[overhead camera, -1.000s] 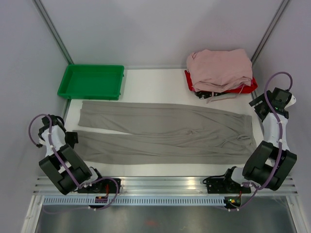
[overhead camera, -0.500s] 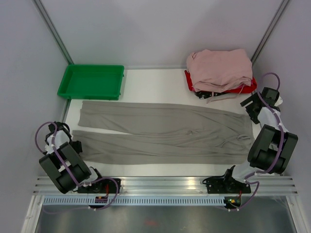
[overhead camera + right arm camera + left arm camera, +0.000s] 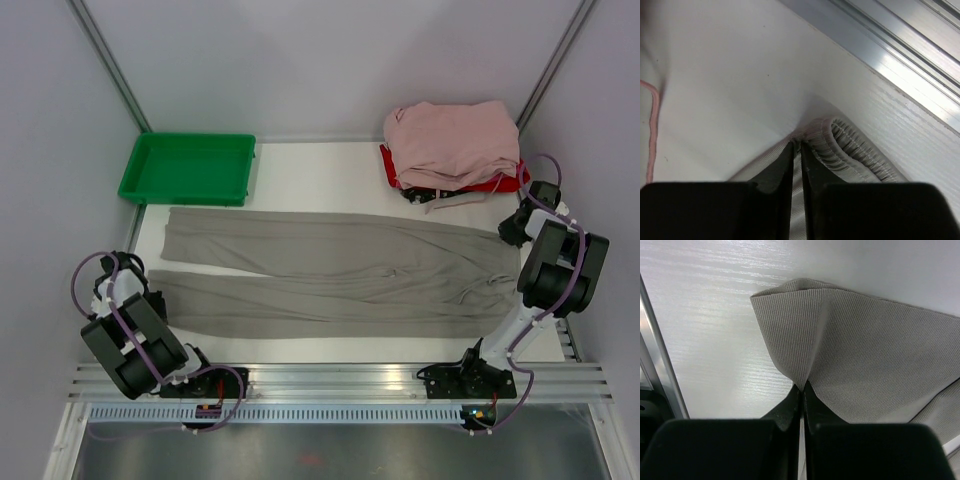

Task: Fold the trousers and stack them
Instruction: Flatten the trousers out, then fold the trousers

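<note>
One white worktop (image 3: 320, 175) beneath everything. Spread flat across it, nearly edge to edge: the trousers (image 3: 330, 275). Grey-beige, waistband at the right, two legs running left side by side, a thin gap opening between them toward the hems.

Behind the waistband end, at the far right: a heap of pink garments (image 3: 452, 140). Sits on a red item (image 3: 512, 181), visible only at its edges.

At the far left corner: a green tray (image 3: 187, 168), just beside the far leg's hem.

Low at the left edge: the left gripper (image 3: 801, 387), jaws clamped on the trousers at the corner of the near leg's hem. Holds the ribbed cloth up in a small peaked fold, the rest of that hem lying on the worktop.

Low at the right edge: the right gripper (image 3: 796, 144), jaws pressed together on the trousers at the far corner of the waistband. Gathered band curled into a roll just beside the fingertips.

Past the waistband in the right wrist view: a metal rail (image 3: 880, 40) along the worktop's side.

At the left margin of the same view: a thin pink cord (image 3: 650, 130) on the worktop, apart from the trousers.
</note>
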Robot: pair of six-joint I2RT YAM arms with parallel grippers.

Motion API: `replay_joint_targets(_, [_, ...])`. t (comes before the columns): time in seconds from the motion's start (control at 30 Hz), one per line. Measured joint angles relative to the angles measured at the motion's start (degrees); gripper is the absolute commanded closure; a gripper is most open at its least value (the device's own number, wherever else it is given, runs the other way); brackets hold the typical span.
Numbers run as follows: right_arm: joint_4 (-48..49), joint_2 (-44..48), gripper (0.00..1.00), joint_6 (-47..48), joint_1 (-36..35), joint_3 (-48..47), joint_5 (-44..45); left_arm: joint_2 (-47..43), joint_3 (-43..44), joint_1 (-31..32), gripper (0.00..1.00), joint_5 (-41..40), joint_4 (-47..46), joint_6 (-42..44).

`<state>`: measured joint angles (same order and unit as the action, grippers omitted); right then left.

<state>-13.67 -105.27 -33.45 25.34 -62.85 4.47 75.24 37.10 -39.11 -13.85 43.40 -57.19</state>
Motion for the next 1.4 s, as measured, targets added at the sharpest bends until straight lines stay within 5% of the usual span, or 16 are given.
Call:
replay_joint_targets(0.4, [1.22,-8.2,0.77,0.66,0.0,-9.62,2.45,-0.57,0.0,0.0,0.97,-4.57,2.84,0.0])
replay_joint_targets(0.5, [1.22,-10.47,0.51,1.11,0.0,-13.05,1.46,-0.48,0.0,0.0,0.94,-4.57,2.75,0.09])
replay_joint_targets(0.53, [1.22,-10.78,0.35,1.42,-0.07,-13.7,1.22,-0.39,0.0,0.0,0.93,-4.55,2.67,0.35])
replay_joint_targets(0.67, [0.98,-9.84,0.14,2.36,-0.22,-14.08,-0.42,-0.26,0.0,0.0,0.82,-3.52,1.16,2.6])
replay_joint_targets(0.8, [-2.62,-4.52,0.1,3.32,-0.04,-11.04,-1.22,-0.83,0.11,-0.02,0.4,-1.42,-1.62,6.36])
replay_joint_targets(0.9, [-7.65,4.07,0.06,3.63,0.04,-8.33,-1.31,-1.9,1.09,-0.02,0.28,0.35,-3.08,8.76])
replay_joint_targets(1.13, [-20.68,24.98,0.04,4.92,0.04,-6.99,0.94,-2.29,6.64,-0.02,0.17,2.62,-4.48,13.35])
replay_joint_targets(1.4, [-29.57,42.6,0.04,-6.25,0.9,13.42,4.72,-1.77,8.46,0.79,0.13,2.69,-4.37,13.49])
